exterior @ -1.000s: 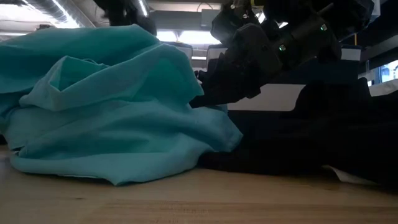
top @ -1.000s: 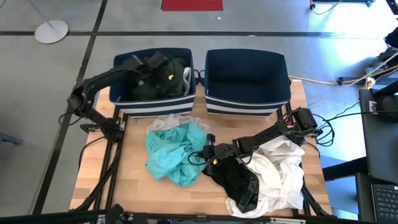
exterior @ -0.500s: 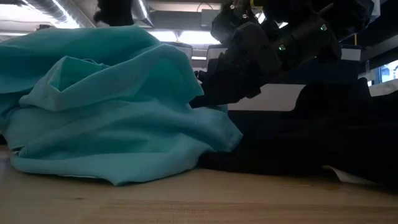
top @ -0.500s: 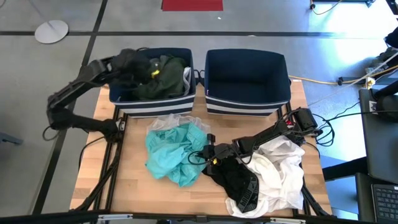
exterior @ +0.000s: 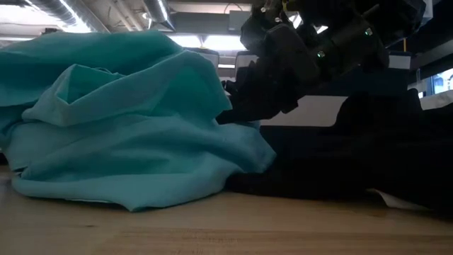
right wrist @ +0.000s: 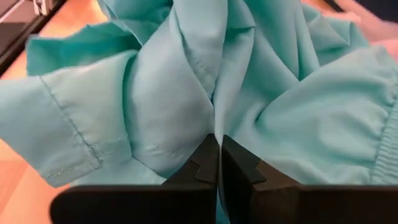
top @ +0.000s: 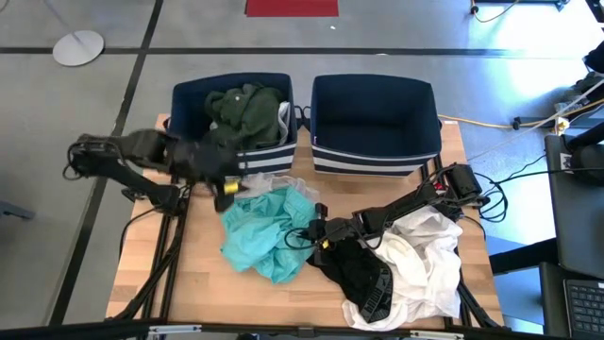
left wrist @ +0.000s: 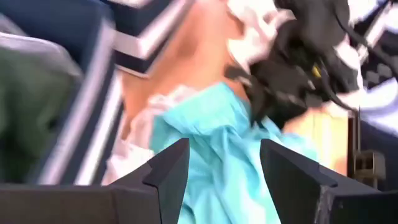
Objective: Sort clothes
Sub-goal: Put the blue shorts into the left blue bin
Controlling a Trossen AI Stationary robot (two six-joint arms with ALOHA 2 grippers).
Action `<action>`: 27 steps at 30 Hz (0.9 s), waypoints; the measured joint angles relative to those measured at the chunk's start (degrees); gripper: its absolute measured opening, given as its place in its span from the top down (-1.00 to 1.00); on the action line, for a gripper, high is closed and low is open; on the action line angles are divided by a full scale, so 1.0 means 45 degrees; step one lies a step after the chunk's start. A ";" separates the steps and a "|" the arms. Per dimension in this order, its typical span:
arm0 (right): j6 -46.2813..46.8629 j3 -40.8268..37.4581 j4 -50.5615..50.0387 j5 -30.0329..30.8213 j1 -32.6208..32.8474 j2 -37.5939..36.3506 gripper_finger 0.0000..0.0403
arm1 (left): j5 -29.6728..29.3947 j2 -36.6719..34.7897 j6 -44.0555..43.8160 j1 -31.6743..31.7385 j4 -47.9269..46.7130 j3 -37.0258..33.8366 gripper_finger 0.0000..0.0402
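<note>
Two grippers: right gripper (right wrist: 217, 163) pinching crumpled teal fabric garment (top: 264, 231); left gripper (left wrist: 219, 168) wide, empty, above it. Lift clear of black garment (top: 363, 274) before binning.

Two navy striped bins are seen side by side at the wooden table's (top: 203, 283) far edge: the left bin (top: 186, 104) is filled, the right bin (top: 374, 142) is seemingly empty.

Even overhead light with glare at the far right floor; the left wrist view is motion-blurred, the low view dim and backlit.
</note>
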 joint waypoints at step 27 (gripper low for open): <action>-0.0012 -0.0009 0.0169 0.0263 0.0000 0.0000 0.92 | -0.4275 0.3580 -0.3691 -0.6690 0.5203 -0.6006 0.07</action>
